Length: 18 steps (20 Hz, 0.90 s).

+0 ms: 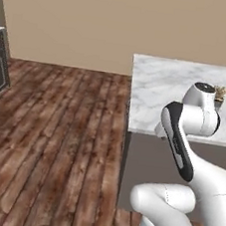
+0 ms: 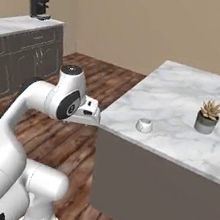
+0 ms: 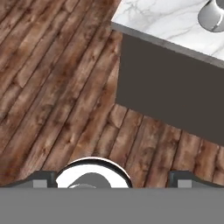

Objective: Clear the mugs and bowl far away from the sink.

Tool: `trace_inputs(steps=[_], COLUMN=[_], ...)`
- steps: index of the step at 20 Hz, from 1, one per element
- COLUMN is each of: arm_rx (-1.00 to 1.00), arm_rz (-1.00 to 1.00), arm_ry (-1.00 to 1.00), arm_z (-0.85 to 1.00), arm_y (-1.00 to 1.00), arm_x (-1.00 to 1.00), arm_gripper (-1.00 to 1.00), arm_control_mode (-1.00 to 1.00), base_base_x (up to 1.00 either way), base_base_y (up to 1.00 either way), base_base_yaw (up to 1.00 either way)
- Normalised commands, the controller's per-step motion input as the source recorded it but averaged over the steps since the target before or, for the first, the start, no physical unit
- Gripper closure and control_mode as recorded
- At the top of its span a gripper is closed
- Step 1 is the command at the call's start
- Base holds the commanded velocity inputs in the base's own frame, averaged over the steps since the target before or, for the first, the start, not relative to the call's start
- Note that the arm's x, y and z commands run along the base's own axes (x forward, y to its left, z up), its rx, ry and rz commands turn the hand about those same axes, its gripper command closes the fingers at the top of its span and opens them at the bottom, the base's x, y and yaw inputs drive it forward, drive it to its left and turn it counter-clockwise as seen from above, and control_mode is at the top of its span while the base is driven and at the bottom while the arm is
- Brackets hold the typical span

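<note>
So the hand (image 2: 97, 116) sat off the marble counter (image 2: 184, 104) edge, over floor, fingers apart, empty. White mug (image 2: 144, 125) lay on the counter just beyond, near the succulent pot (image 2: 207, 118).

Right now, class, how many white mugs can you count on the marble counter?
1. The mug sits near the counter's front edge, left of the potted succulent; it also appears in the hand view's top right corner. Others may lie outside view.
</note>
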Motion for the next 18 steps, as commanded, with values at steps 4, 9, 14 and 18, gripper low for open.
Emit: trace_inputs(steps=[4,9,14,18], arm_rx=[0.00,0.00,0.00,0.00], arm_rz=[0.00,0.00,0.00,0.00], arm_ry=[0.00,0.00,0.00,0.00], arm_z=[0.00,0.00,0.00,0.00], arm_y=[0.00,0.00,0.00,0.00], arm_x=[0.00,0.00,0.00,0.00], arm_gripper=[-1.00,-1.00,-1.00,-1.00], arm_control_mode=[1.00,1.00,1.00,1.00], base_base_x=[-0.30,-0.09,0.00,0.13], base_base_y=[0.18,0.12,0.12,0.13], base_base_yaw=[0.85,0.89,0.84,0.78])
